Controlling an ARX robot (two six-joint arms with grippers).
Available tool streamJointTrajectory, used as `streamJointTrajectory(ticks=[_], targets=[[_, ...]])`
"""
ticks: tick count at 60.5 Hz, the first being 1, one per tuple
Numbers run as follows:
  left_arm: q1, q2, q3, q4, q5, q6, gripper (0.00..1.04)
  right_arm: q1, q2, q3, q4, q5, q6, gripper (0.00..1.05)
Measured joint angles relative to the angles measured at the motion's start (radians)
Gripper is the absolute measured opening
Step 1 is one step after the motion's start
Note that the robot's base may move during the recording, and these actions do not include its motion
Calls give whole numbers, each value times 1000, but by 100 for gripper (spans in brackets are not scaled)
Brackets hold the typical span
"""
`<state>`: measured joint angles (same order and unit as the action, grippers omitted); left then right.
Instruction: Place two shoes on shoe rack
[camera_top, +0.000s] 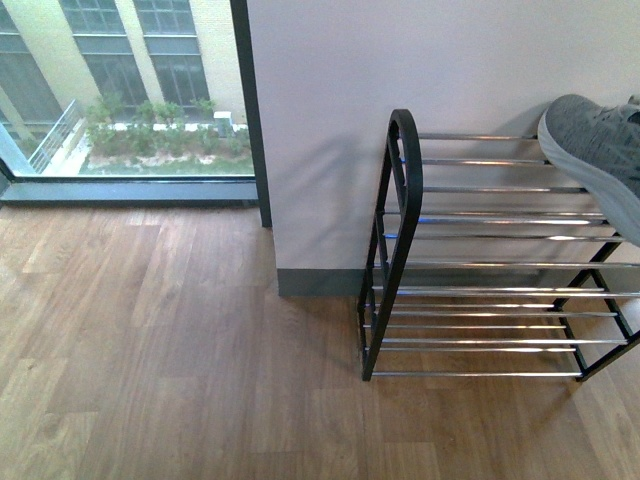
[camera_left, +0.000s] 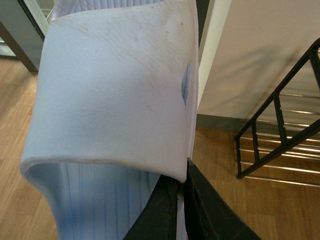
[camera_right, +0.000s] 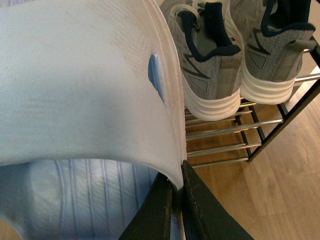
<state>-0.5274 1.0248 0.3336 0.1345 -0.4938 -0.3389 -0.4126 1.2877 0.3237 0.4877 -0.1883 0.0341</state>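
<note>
Two grey knit shoes (camera_right: 205, 55) (camera_right: 272, 45) with thick white soles stand side by side on the top bars of the shoe rack (camera_right: 225, 130), heels toward the right wrist camera. The front view catches one grey toe (camera_top: 600, 150) over the rack (camera_top: 400, 200) at the right edge. My left gripper (camera_left: 181, 175) is shut on the strap edge of a light blue slide sandal (camera_left: 110, 90), with the rack (camera_left: 280, 145) off to its side. My right gripper (camera_right: 177, 177) is shut on another light blue slide sandal (camera_right: 75, 85), close beside the shoes. Neither arm shows in the front view.
The rack stands against a pale wall (camera_top: 330, 120) with a grey baseboard (camera_top: 320, 282). A large window (camera_top: 120, 90) fills the far left. Wooden floor (camera_top: 150, 350) spreads in front of the rack and to its left.
</note>
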Motion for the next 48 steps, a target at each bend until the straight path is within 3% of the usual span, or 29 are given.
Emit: streamJointTrajectory(ticks=[9, 15, 20, 48], targets=[[0, 0, 0, 0, -1, 0, 2, 0, 0, 0, 3, -7, -2, 2], [0, 0, 0, 0, 0, 0, 2, -11, 74, -19, 237, -217, -72, 2], [0, 0, 0, 0, 0, 0, 2, 19, 129, 23, 284, -261, -106, 2], [0, 0, 0, 0, 0, 0, 2, 208, 564, 526, -14, -106, -128, 2]])
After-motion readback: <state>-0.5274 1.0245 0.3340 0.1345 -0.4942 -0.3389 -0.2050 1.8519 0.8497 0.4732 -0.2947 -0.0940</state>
